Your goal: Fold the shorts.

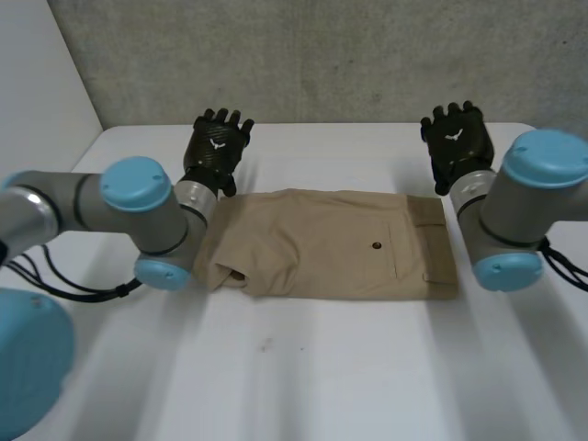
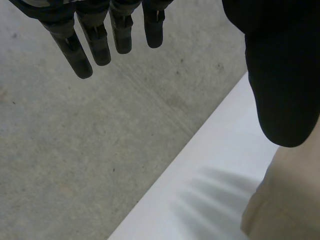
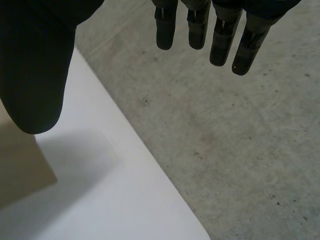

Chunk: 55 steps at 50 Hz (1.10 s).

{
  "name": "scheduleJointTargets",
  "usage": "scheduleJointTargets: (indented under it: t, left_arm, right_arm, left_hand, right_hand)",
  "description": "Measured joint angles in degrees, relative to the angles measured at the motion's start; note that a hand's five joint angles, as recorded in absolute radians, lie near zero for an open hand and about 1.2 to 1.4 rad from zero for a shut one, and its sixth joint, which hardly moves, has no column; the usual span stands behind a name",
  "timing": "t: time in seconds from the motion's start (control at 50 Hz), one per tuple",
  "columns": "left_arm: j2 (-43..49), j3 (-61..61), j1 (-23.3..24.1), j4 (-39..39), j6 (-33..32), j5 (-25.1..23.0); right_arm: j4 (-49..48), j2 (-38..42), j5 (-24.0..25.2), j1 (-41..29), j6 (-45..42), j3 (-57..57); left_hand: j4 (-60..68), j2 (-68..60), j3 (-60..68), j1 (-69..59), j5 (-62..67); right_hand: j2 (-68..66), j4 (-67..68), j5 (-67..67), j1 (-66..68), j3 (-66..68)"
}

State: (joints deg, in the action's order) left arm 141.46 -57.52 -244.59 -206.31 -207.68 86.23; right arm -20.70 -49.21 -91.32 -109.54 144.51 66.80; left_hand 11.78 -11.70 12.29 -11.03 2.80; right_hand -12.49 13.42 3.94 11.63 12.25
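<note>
Hovering open beyond shorts (image 1: 331, 243): L robot hand (image 1: 217, 147), R robot hand (image 1: 457, 140).

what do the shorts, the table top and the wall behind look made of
Tan fabric shorts: seemingly woven cotton twill, matte; soft creases, stitched pocket seams and a small dark button. White table: smooth, even, mostly matte, perhaps laminate or painted board; no grain shows. Grey wall: likely concrete or rough plaster, matte, speckled and pitted.
</note>
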Motion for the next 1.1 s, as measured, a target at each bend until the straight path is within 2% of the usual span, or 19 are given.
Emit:
scheduleJointTargets:
  t: [0.12,0.26,0.34,0.36,0.52,0.64,0.82,0.84,0.86,0.92,0.94,1.02,1.1]
  left_arm:
    - [-11.83,-13.24,-0.14,1.49,0.41,0.04]
    - [-22.52,-25.25,-1.62,7.98,2.45,0.32]
    - [-26.97,-30.43,-2.68,13.3,7.16,0.45]
    - [-28.26,-32.2,-3.02,15.6,10.56,0.52]
    - [-28.61,-35.25,-3.62,19.88,24.36,0.96]
    - [-25.19,-34.65,-3.97,19.81,29.22,2.01]
    - [-19.13,-31.31,-3.71,18.81,29.33,4.03]
    - [-18.57,-30.89,-3.62,18.41,29.2,4.58]
    - [-17.95,-30.39,-3.5,17.79,29.02,5.32]
    - [-16.99,-29.56,-3.32,15.77,28.52,7.06]
    - [-16.84,-29.37,-3.28,15.04,28.31,7.53]
    - [-16.53,-28.98,-3.17,11.35,25.83,9.09]
    - [-16.73,-29.26,-3.11,8.35,19.3,9.55]
  right_arm:
    - [7.03,-10.39,1.61,0.38,4.89,9.09]
    - [15.34,-15.38,3.91,0.53,6.75,17.47]
    - [17.52,-16.83,5.07,1.1,8.65,22.43]
    - [17.55,-17.2,5.74,1.48,9.9,24.65]
    - [13.07,-17.12,7.6,2.58,13.29,30.51]
    - [8.54,-15.12,7.57,2.8,13.58,32.1]
    - [5.14,-12.09,7.0,2.85,12.86,31.78]
    - [4.97,-11.95,6.98,2.87,12.84,31.74]
    - [4.64,-11.7,6.92,2.88,12.79,31.64]
    - [4.21,-11.47,6.85,2.92,12.73,31.49]
    - [4.13,-11.45,6.83,2.94,12.72,31.45]
    - [3.9,-11.44,6.78,3.01,12.7,31.31]
    - [3.9,-11.48,6.77,3.03,12.65,31.22]
  left_hand:
    - [0.0,0.0,0.0,0.0,0.0]
    - [0.16,-0.54,0.16,-0.36,0.21]
    - [3.51,-3.83,3.09,-4.64,2.96]
    - [6.27,-6.16,5.5,-7.26,5.37]
    - [12.92,-12.9,12.37,-13.97,12.09]
    - [17.61,-17.37,16.77,-18.08,16.53]
    - [17.8,-17.85,17.14,-18.2,16.92]
    - [20.2,-20.37,19.56,-21.05,19.12]
    - [27.79,-27.7,27.12,-29.78,26.44]
    - [34.08,-34.1,33.47,-36.14,32.56]
    - [45.2,-45.26,44.54,-47.11,43.6]
    - [51.41,-51.65,50.54,-52.02,49.89]
    - [53.11,-53.34,52.09,-52.08,50.8]
  right_hand:
    - [0.0,0.0,0.0,0.0,0.0]
    - [0.0,0.0,0.0,0.0,0.0]
    - [0.0,0.0,0.0,0.0,0.0]
    - [-1.36,0.81,0.9,0.68,1.5]
    - [-9.18,8.66,7.59,7.42,9.71]
    - [-11.71,11.45,9.95,9.42,12.39]
    - [-18.28,17.13,15.26,14.81,18.34]
    - [-18.28,17.24,15.35,14.9,18.44]
    - [-19.41,18.19,16.29,15.69,19.52]
    - [-19.95,18.75,16.99,16.26,20.17]
    - [-20.31,19.11,17.32,16.55,20.48]
    - [-21.35,20.22,18.28,17.4,21.5]
    - [-21.39,20.33,18.36,17.56,21.58]
